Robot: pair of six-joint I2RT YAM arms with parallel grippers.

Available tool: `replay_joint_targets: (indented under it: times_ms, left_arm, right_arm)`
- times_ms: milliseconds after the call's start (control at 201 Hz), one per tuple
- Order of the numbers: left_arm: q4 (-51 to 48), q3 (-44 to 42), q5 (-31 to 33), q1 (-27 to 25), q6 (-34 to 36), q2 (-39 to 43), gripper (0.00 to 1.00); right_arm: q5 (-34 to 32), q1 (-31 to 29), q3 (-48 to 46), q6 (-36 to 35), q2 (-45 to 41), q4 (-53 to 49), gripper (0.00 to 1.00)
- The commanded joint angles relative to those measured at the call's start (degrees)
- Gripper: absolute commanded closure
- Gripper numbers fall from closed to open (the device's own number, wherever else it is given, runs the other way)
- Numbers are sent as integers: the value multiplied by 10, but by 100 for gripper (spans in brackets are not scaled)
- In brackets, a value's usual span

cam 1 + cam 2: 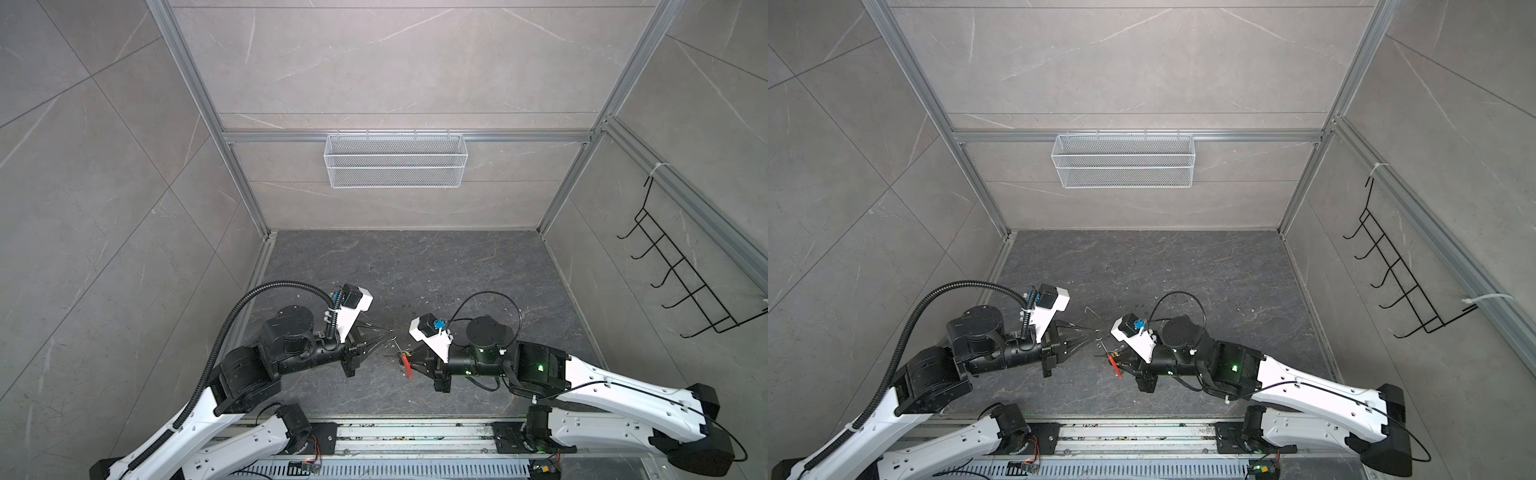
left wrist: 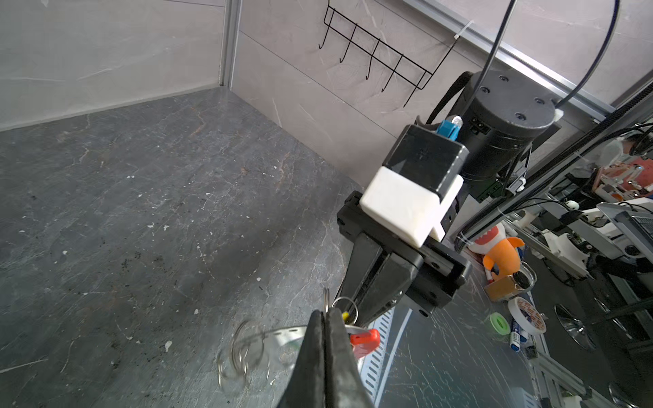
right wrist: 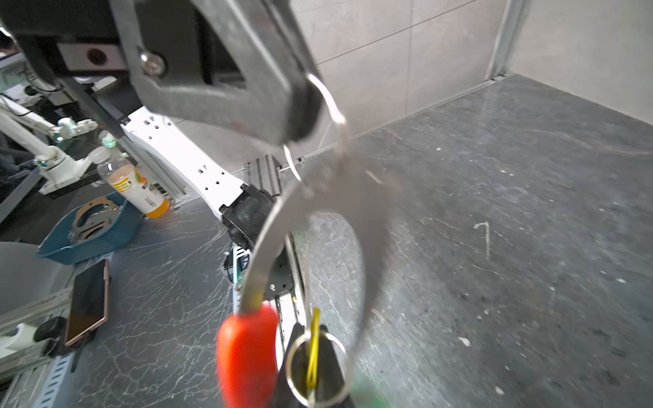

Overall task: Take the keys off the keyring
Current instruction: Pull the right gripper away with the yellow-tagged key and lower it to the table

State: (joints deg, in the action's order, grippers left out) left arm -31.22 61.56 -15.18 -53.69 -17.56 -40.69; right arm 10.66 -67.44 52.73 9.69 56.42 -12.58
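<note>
The keyring point(image 3: 263, 243) is gleaming as smooth, bare grey metal, its red sleeve point(image 3: 247, 353) shining like glossy plastic. One of the keys point(image 3: 313, 353) is showing a yellow tag, probably plastic, though it's blurring here. The left gripper point(image 2: 324, 316) is looking matt, grainy black. The tabletop point(image 1: 415, 270) is reading as dull, scuffed dark stone, and the basket point(image 1: 395, 160) is showing white-coated wire mesh.

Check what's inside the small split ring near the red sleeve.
A yellow tag, edge-on, runs through the split ring, with dark fingers of the right gripper behind. The key blade itself is hidden.
</note>
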Motion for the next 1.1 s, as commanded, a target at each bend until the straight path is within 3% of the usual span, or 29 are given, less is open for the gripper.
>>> replay_joint_targets:
  times_ms: [0,244,393,563,901,1001,1091]
  left_arm:
    - [12,-9,39,1,11,10,100]
    - [24,-38,82,1,-12,41,100]
    - [55,-71,101,1,-28,69,100]
    - [73,-91,102,1,-36,72,100]
    - [103,-112,102,1,-40,67,100]
    - [108,-114,102,1,-41,64,100]
    - [113,-117,102,1,-42,62,100]
  right_arm:
    - [-60,-2,-19,21,-31,-5,100]
    - [-221,5,-44,94,-41,-64,100]
    - [-144,92,-96,165,10,-65,100]
    - [-73,154,-145,192,73,-21,100]
    - [-74,220,-169,210,211,-5,100]
    - [-84,233,-168,214,230,-9,93]
    - [-94,242,-166,219,240,-15,68]
